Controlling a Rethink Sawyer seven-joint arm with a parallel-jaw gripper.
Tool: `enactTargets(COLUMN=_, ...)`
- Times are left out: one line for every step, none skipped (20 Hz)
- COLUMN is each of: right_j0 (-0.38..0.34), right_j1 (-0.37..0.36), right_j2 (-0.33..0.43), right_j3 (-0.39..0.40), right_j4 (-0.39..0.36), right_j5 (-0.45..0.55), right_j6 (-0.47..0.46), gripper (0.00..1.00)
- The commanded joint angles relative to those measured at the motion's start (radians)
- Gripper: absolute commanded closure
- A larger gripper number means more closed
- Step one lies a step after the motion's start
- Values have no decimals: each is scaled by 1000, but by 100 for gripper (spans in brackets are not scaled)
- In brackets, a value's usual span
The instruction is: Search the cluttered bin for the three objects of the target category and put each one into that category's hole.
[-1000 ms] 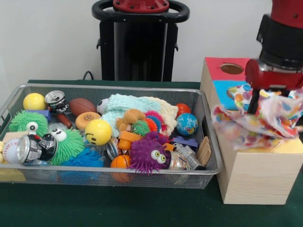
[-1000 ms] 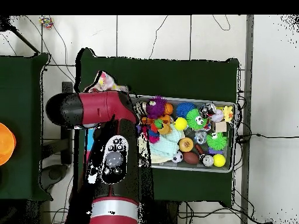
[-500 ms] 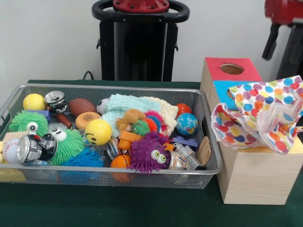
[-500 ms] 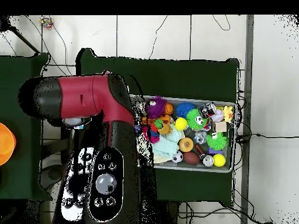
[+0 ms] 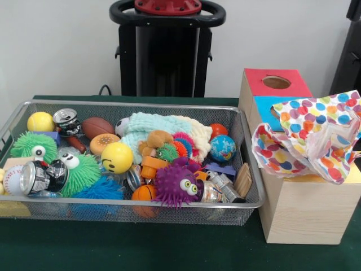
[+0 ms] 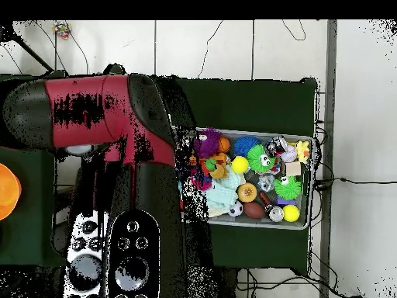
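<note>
We take the polka-dot cloth [image 5: 316, 138] for one of the task's things. It lies crumpled on top of the wooden sorting box [image 5: 304, 212], draped over the blue panel's hole and spilling toward the yellow panel beside it, not pushed down inside. So we judge this piece delivered to the box but not clearly posted. The red panel's hole [image 5: 276, 82] behind the cloth is open and bare.

If cloth is the category, the pale knitted fabric [image 5: 163, 129] in the wire bin [image 5: 251, 164], just beside the box, looks like a candidate left to fetch; a third we cannot pick out among the fuzzy toys, balls and cans.

The front view gives us box, cloth and bin plainly, but of the arm only a dark strip at the upper corner above the box — no pincer. The overhead view gives the opposite: the red and black arm [image 6: 101, 116] fills the side where the box stands and hides box and cloth, leaving the bin visible on the green bench [image 6: 248, 101]. Neither view shows the pincer, so we cannot tell whether it is wide or closed.
</note>
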State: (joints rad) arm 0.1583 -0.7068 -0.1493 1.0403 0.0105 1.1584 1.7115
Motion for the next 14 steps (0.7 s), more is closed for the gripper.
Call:
enactTargets(right_j0=-49, right_j1=62, right_j2=59, right_j3=3, right_j4=-73, right_j5=54, right_j6=-36, gripper=0)
enactTargets(right_j0=-55, right_j1=70, right_j2=66, right_j3=8, right_j4=-68, right_j5=42, right_j6=-39, gripper=0)
enactTargets(right_j0=-62, right_j1=78, right_j2=74, right_j3=17, right_j4=-61, right_j5=27, right_j6=-41, gripper=0)
enactTargets(right_j0=-69, right_j1=88, right_j2=83, right_j3=17, right_j4=-56, right_j5=13, right_j6=-46, gripper=0)
enactTargets(right_j0=-75, right_j1=98, right_j2=92, right_j3=16, right_j4=-52, right_j5=3, right_j6=-51, gripper=0)
enactTargets(right_j0=-82, right_j1=110, right_j2=100, right_j3=12, right_j4=-51, right_j5=-5, right_j6=-57, gripper=0)
enactTargets(right_j0=-87, right_j1=121, right_j2=107, right_j3=9, right_j4=-50, right_j5=-10, right_j6=-61, gripper=0)
enactTargets(right_j0=-91, right_j1=129, right_j2=111, right_j3=9, right_j4=-51, right_j5=-20, right_j6=-62, gripper=0)
enactTargets(right_j0=-94, right_j1=137, right_j2=114, right_j3=11, right_j4=-53, right_j5=-32, right_j6=-60, gripper=0)
enactTargets(right_j0=-96, right_j1=145, right_j2=115, right_j3=11, right_j4=-56, right_j5=-43, right_j6=-56, gripper=0)
enactTargets(right_j0=-98, right_j1=154, right_j2=116, right_j3=10, right_j4=-60, right_j5=-55, right_j6=-52, gripper=0)
enactTargets(right_j0=-98, right_j1=162, right_j2=114, right_j3=8, right_j4=-64, right_j5=-65, right_j6=-48, gripper=0)
enactTargets(right_j0=-96, right_j1=169, right_j2=112, right_j3=5, right_j4=-69, right_j5=-74, right_j6=-42, gripper=0)
enactTargets(right_j0=-92, right_j1=172, right_j2=106, right_j3=-5, right_j4=-74, right_j5=-70, right_j6=-36, gripper=0)
